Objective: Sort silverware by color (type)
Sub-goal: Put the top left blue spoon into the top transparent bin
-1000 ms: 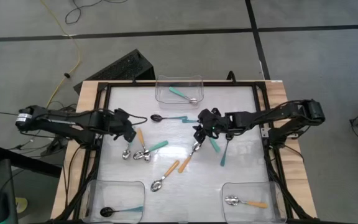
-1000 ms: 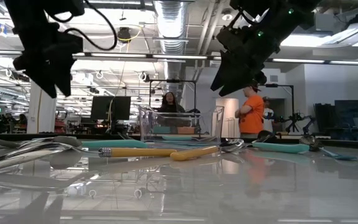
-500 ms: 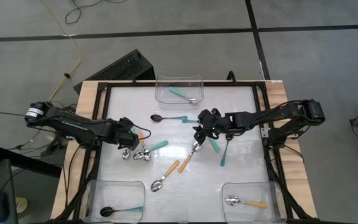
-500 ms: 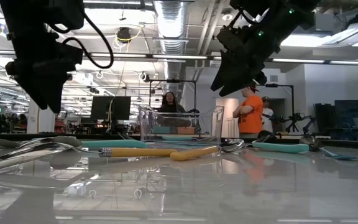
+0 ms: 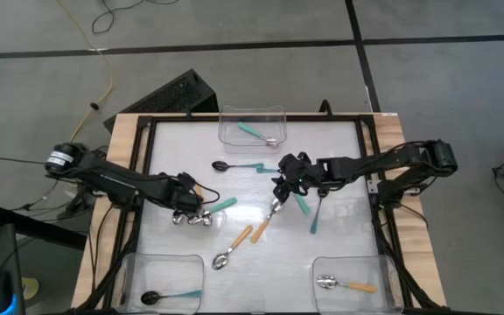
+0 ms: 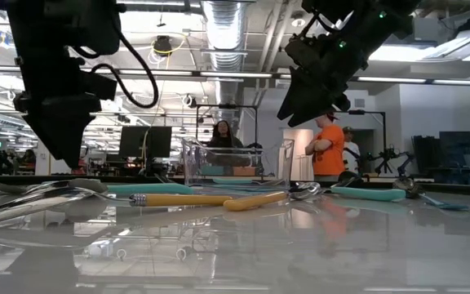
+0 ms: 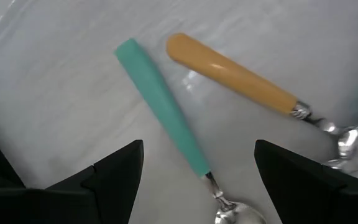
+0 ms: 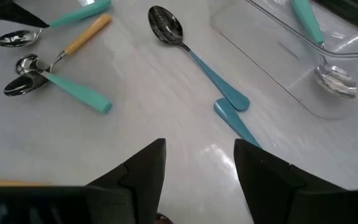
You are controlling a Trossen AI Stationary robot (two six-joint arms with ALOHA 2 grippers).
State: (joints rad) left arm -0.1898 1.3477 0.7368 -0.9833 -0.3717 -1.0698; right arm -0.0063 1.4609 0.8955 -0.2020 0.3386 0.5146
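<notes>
Over the cluster of silver-bowled spoons (image 5: 201,213) on the white desk (image 5: 339,236), the left pincer (image 5: 185,199) has slid closer, open and empty; we judge a pick imminent. The right pincer (image 5: 283,179) hovers part-open mid-desk. We count roughly eight loose spoons, three binned.

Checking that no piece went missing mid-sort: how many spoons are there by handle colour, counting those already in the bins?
Orange-handled spoons: 4
Teal- or blue-handled spoons: 8
Total: 12
</notes>
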